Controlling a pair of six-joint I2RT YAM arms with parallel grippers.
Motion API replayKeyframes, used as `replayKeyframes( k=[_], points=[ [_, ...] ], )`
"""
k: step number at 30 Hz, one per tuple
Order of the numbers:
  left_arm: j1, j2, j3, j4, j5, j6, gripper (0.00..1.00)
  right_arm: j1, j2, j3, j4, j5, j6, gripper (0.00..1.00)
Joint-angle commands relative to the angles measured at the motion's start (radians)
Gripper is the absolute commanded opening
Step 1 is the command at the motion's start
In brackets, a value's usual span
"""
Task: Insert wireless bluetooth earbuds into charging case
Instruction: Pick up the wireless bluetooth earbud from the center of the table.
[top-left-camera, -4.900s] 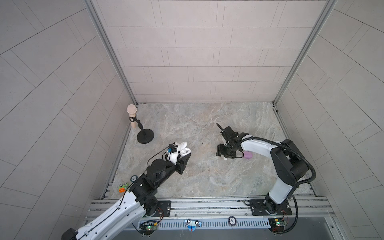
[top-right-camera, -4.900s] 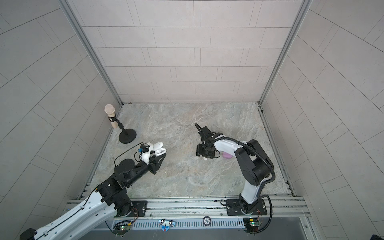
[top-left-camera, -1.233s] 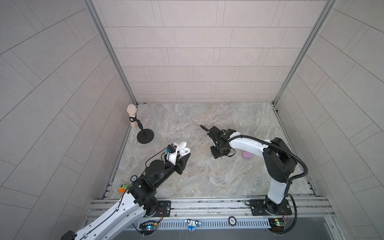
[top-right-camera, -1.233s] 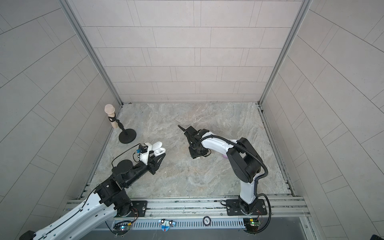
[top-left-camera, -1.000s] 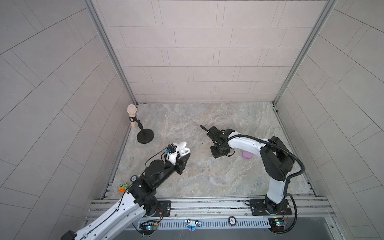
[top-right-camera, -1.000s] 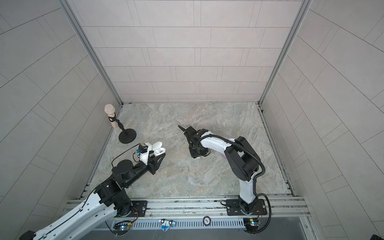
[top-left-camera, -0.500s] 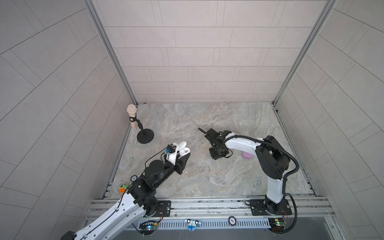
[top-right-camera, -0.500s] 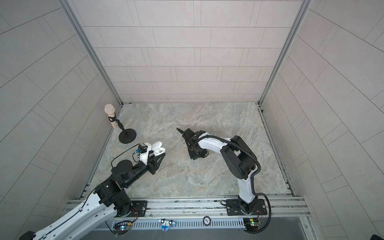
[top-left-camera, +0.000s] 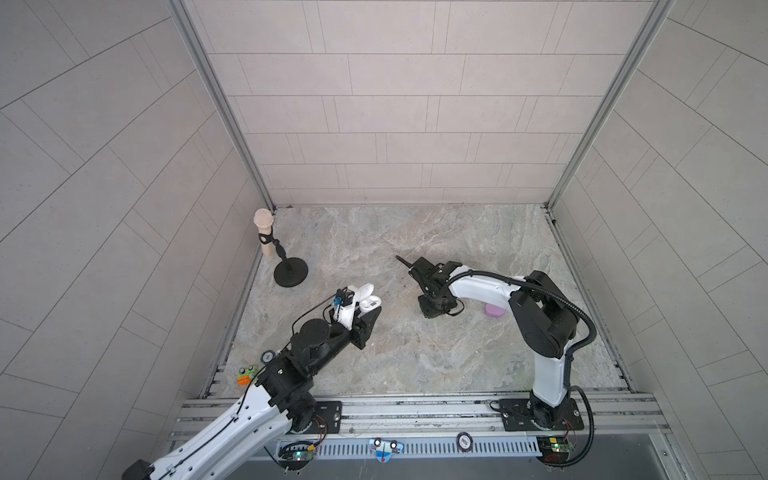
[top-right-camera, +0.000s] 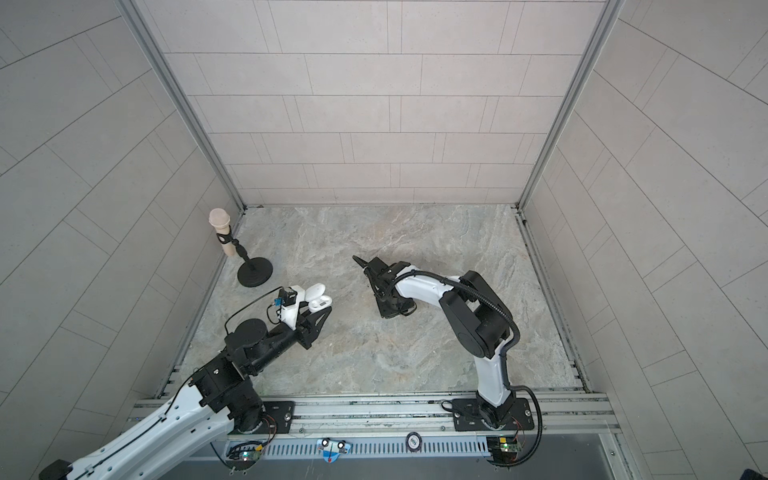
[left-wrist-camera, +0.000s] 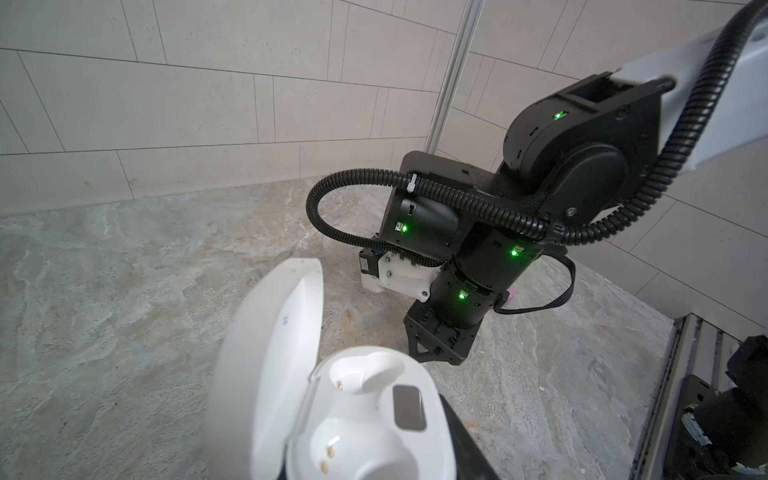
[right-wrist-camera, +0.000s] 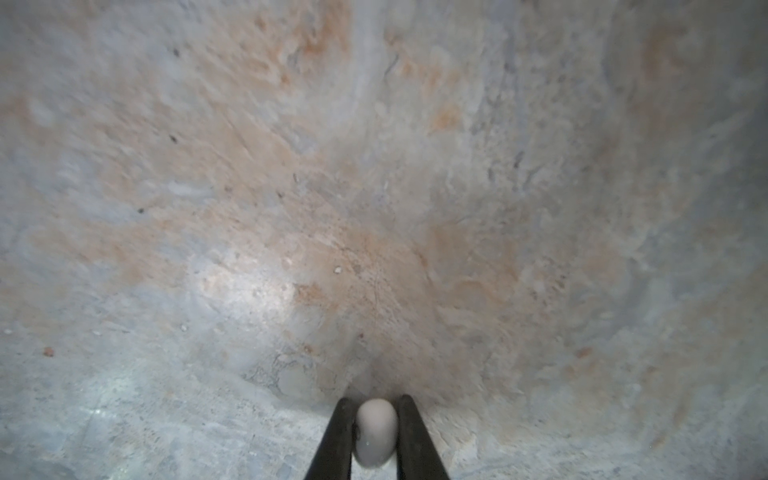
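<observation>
Right hand (right-wrist-camera: 375, 400), right wrist view: pinched tight on one white earbud (right-wrist-camera: 375, 434) low at the bench (right-wrist-camera: 374, 208), by its rounded sides only; liable to squirt out or roll on lifting. Left wrist view: open white charging case (left-wrist-camera: 357, 415), both sockets empty; rolled bud likely to miss its seat. In a top view: left hand (top-left-camera: 369, 312) clamped on that case, well apart from the right.

Glossy white plastic charging case (left-wrist-camera: 353, 436), smooth pale plastic earbud (right-wrist-camera: 375, 432), matt veined stone-look tabletop (right-wrist-camera: 374, 208).
</observation>
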Motion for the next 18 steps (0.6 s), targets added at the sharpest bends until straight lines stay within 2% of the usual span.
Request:
replayKeyframes(
  k=[1,8,15,18],
  points=[
    [0.004,0.020,0.032,0.009,0.020,0.015,0.13,-0.001,-0.043,-0.016,-0.019,0.009,0.011,0.13],
    [0.004,0.117,0.050,0.069,0.081,0.007,0.13,-0.047,-0.283,-0.112,0.003,-0.110,0.034,0.12],
    [-0.002,0.270,0.069,0.226,0.285,0.021,0.14,-0.103,-0.521,-0.136,-0.041,-0.275,0.019,0.11],
    [-0.024,0.321,0.071,0.308,0.360,0.065,0.14,-0.139,-0.599,-0.128,-0.057,-0.376,0.022,0.11]
  ],
)
